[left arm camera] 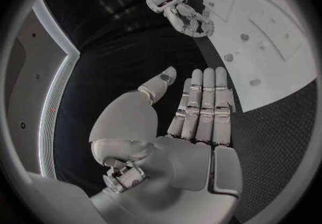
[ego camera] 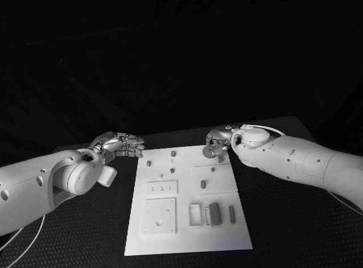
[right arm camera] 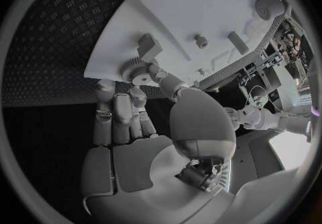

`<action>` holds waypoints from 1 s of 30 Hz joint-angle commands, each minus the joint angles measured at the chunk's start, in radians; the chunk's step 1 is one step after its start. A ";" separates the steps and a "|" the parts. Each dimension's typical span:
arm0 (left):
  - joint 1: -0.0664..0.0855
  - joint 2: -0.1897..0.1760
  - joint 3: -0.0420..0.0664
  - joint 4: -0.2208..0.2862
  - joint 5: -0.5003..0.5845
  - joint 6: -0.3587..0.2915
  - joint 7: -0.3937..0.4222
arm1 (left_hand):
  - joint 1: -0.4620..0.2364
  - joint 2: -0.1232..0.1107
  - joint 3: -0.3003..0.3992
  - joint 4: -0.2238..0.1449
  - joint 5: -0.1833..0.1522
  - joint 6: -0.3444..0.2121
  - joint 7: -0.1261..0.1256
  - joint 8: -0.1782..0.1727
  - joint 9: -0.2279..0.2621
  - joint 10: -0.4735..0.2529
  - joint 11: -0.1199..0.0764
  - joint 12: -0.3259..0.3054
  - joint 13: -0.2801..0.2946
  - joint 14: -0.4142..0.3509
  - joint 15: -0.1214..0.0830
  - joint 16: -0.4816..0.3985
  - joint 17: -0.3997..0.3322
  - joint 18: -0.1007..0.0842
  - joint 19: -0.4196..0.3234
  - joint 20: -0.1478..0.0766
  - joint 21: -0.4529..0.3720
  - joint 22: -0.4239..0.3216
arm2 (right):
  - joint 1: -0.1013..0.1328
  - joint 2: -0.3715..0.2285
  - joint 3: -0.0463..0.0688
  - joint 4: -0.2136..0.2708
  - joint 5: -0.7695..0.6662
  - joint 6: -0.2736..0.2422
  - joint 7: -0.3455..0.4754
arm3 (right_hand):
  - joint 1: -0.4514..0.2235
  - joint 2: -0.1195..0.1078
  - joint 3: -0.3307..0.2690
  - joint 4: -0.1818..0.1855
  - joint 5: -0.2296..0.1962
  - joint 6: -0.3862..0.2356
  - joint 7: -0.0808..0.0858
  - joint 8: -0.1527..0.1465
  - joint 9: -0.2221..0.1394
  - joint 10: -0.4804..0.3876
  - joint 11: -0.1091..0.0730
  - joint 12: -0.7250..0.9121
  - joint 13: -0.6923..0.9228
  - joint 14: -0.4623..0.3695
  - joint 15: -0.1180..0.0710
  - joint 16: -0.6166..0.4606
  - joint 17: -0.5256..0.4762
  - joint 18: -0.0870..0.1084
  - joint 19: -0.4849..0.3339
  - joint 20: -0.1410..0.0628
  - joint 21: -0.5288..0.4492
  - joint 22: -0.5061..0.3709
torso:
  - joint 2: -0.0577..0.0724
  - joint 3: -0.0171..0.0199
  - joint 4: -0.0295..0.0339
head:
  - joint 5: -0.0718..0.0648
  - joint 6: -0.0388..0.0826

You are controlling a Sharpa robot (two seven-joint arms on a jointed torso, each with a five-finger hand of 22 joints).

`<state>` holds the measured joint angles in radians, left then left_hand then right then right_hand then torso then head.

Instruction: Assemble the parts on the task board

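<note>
The white task board [ego camera: 190,229] lies in the middle of the black table. My right hand [ego camera: 220,139] is at the board's far right corner. There its thumb and a fingertip pinch a small toothed gear [right arm camera: 132,68] at the board's edge [right arm camera: 114,52]. Beside the gear on the board are a square block [right arm camera: 149,45], a short peg [right arm camera: 200,41] and a bar [right arm camera: 236,42]. My left hand [ego camera: 121,145] hovers just off the board's far left corner. Its fingers [left arm camera: 203,103] are straight and side by side, thumb apart, holding nothing.
Several small pegs [ego camera: 172,152] stand in the far half of the board. A square plate, open rectangular frames and dark cylinders [ego camera: 214,212] sit in its near half. Black textured table [ego camera: 294,234] surrounds the board on both sides.
</note>
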<state>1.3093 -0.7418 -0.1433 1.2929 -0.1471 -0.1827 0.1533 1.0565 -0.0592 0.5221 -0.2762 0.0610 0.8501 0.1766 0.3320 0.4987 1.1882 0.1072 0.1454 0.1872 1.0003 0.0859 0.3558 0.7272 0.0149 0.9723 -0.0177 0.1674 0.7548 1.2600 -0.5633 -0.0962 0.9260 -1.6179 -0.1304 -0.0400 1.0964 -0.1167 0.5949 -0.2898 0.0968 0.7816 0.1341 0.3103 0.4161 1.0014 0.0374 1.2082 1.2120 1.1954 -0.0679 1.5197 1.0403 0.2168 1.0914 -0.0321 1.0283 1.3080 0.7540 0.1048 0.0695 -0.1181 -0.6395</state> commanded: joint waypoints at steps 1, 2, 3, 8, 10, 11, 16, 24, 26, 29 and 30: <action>0.000 0.001 0.001 0.001 -0.001 0.013 0.005 | -0.006 -0.004 -0.003 0.001 -0.003 -0.003 0.002 -0.007 0.001 -0.004 0.005 -0.006 0.001 0.003 0.004 -0.004 0.001 0.017 -0.003 0.006 -0.004 0.001 | -0.005 -0.003 -0.003 0.000 -0.002 0.015 0.006 | 0.020 -0.001 -0.005 -0.004 -0.003 0.013 0.013 -0.001 0.001 -0.006 0.000 0.004 -0.003 -0.007 0.001 0.007 -0.002 0.045 -0.006 0.000 0.006 0.020 | 0.000 -0.0006 0.0601 | 0.001 0.001; 0.000 0.000 0.001 0.001 -0.001 0.014 0.005 | -0.006 -0.004 -0.003 0.001 -0.003 -0.003 0.002 -0.007 0.001 -0.004 0.005 -0.006 0.001 0.003 0.004 -0.004 0.001 0.017 -0.003 0.006 -0.004 0.001 | -0.005 -0.003 -0.003 0.000 -0.002 0.016 0.006 | 0.024 0.000 -0.005 -0.004 -0.002 0.014 0.013 -0.001 0.001 -0.007 0.000 0.005 -0.004 -0.007 0.001 0.007 -0.001 0.045 -0.007 0.001 0.007 0.020 | 0.000 -0.0006 0.0601 | 0.001 0.001; 0.000 0.000 0.001 0.001 -0.001 0.013 0.005 | -0.006 -0.004 -0.003 0.001 -0.003 -0.003 0.002 -0.007 0.001 -0.004 0.005 -0.006 0.001 0.003 0.004 -0.004 0.001 0.017 -0.003 0.006 -0.004 0.001 | -0.005 -0.002 -0.003 0.000 -0.002 0.016 0.007 | 0.028 0.000 -0.006 -0.004 -0.002 0.014 0.013 -0.001 0.001 -0.007 0.000 0.005 -0.005 -0.007 0.001 0.007 -0.002 0.045 -0.008 0.001 0.007 0.020 | 0.000 -0.0004 0.0600 | 0.000 0.000; -0.001 0.000 0.001 0.002 -0.001 0.013 0.005 | -0.005 -0.003 -0.003 0.000 -0.003 -0.003 0.003 -0.007 0.001 -0.004 0.005 -0.006 0.001 0.003 0.003 -0.005 0.002 0.017 -0.003 0.006 -0.005 0.001 | -0.005 -0.002 -0.003 -0.003 -0.002 0.018 0.008 | 0.039 0.001 -0.009 -0.004 -0.002 0.015 0.014 0.000 0.001 -0.008 0.000 0.007 -0.007 -0.009 0.001 0.008 -0.004 0.045 -0.009 0.001 0.008 0.020 | 0.000 -0.0006 0.0594 | -0.001 0.001; -0.001 0.000 0.001 0.002 -0.001 0.014 0.005 | -0.005 -0.003 -0.002 0.000 -0.003 -0.003 0.003 -0.007 0.001 -0.004 0.005 -0.006 0.002 0.003 0.003 -0.005 0.002 0.017 -0.003 0.006 -0.005 0.002 | -0.005 -0.002 -0.003 -0.004 -0.002 0.021 0.008 | 0.044 -0.001 -0.010 -0.004 -0.002 0.015 0.014 0.000 0.000 -0.009 0.000 0.008 -0.008 -0.010 0.001 0.008 -0.005 0.045 -0.010 0.001 0.008 0.020 | 0.000 -0.0006 0.0597 | -0.002 0.000; -0.001 0.000 0.001 0.002 -0.001 0.014 0.005 | -0.005 -0.003 -0.002 0.000 -0.003 -0.003 0.003 -0.007 0.001 -0.004 0.005 -0.006 0.002 0.003 0.003 -0.005 0.002 0.017 -0.003 0.006 -0.005 0.002 | -0.005 -0.002 -0.003 -0.004 -0.002 0.022 0.008 | 0.049 -0.002 -0.011 -0.005 -0.002 0.015 0.014 0.000 0.000 -0.009 0.000 0.008 -0.008 -0.011 0.001 0.008 -0.005 0.045 -0.011 0.002 0.008 0.020 | 0.000 -0.0006 0.0597 | -0.002 0.000; -0.001 -0.001 0.001 0.001 -0.001 0.013 0.004 | -0.005 -0.003 -0.002 0.000 -0.004 -0.003 0.003 -0.007 0.002 -0.004 0.005 -0.006 0.002 0.003 0.003 -0.005 0.002 0.017 -0.003 0.006 -0.005 0.002 | -0.005 -0.002 -0.003 -0.007 -0.004 0.028 0.009 | 0.071 -0.004 -0.014 -0.005 -0.002 0.015 0.014 0.001 -0.002 -0.012 0.000 0.010 -0.012 -0.016 0.001 0.008 -0.011 0.045 -0.015 0.003 0.008 0.019 | 0.000 -0.0004 0.0598 | -0.001 0.000; -0.001 -0.003 0.000 0.002 -0.001 0.014 0.004 | -0.004 -0.003 -0.002 0.000 -0.004 -0.003 0.003 -0.007 0.002 -0.004 0.005 -0.007 0.002 0.003 0.003 -0.006 0.003 0.017 -0.003 0.007 -0.005 0.002 | -0.005 -0.004 -0.003 -0.006 -0.014 0.029 0.008 | 0.095 -0.003 -0.017 -0.005 -0.002 0.015 0.014 0.001 -0.003 -0.018 0.001 0.012 -0.016 -0.025 0.002 0.008 -0.019 0.045 -0.021 0.006 0.007 0.019 | 0.000 -0.0005 0.0597 | 0.000 -0.001; -0.001 -0.003 0.000 0.002 -0.001 0.014 0.004 | -0.004 -0.003 -0.002 0.000 -0.004 -0.003 0.003 -0.007 0.002 -0.004 0.005 -0.007 0.002 0.003 0.003 -0.006 0.003 0.017 -0.003 0.007 -0.005 0.002 | -0.005 -0.005 -0.003 -0.006 -0.016 0.029 0.006 | 0.096 -0.002 -0.018 -0.005 -0.002 0.016 0.014 0.002 -0.003 -0.018 0.001 0.012 -0.016 -0.025 0.002 0.008 -0.019 0.045 -0.021 0.006 0.008 0.019 | 0.000 -0.0001 0.0595 | -0.001 -0.002; -0.001 -0.004 0.000 0.003 -0.001 0.009 -0.003 | -0.004 -0.003 -0.002 0.000 -0.004 -0.003 0.003 -0.007 0.002 -0.004 0.005 -0.007 0.002 0.003 0.003 -0.006 0.003 0.017 -0.003 0.007 -0.005 0.002 | -0.005 -0.008 -0.003 -0.003 -0.032 0.034 -0.001 | 0.100 0.000 -0.021 -0.005 -0.002 0.032 0.020 0.010 -0.001 -0.021 0.006 0.013 -0.019 -0.029 0.006 0.008 -0.022 0.045 -0.023 0.007 0.008 0.019 | 0.000 -0.0004 0.0594 | -0.001 -0.005; -0.001 -0.004 0.000 0.003 -0.001 0.010 -0.004 | -0.004 -0.002 -0.002 0.000 -0.004 -0.003 0.003 -0.007 0.002 -0.004 0.005 -0.007 0.002 0.003 0.003 -0.007 0.004 0.017 -0.003 0.007 -0.005 0.002 | -0.005 -0.009 -0.003 -0.003 -0.033 0.035 -0.002 | 0.104 0.000 -0.021 -0.005 -0.002 0.045 0.024 0.017 0.001 -0.023 0.010 0.013 -0.020 -0.030 0.009 0.009 -0.023 0.045 -0.024 0.008 0.008 0.019 | 0.000 -0.0001 0.0592 | -0.001 -0.005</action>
<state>1.3078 -0.7464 -0.1434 1.2933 -0.1471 -0.1816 0.1496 1.0565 -0.0592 0.5221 -0.2762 0.0610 0.8501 0.1766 0.3281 0.4993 1.1881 0.1072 0.1416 0.1888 1.0002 0.0859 0.3558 0.7299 0.0149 0.9722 -0.0177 0.1674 0.7557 1.2606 -0.5682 -0.0955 0.9252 -1.6197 -0.1289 -0.0295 1.1893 -0.1145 0.5781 -0.2952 0.0968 0.7845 0.1310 0.3206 0.4129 0.9897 0.0361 1.2146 1.1930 1.1710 -0.0575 1.5237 1.0186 0.2169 1.0733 -0.0247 1.0321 1.3079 0.7541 0.1043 0.0701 -0.1183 -0.6428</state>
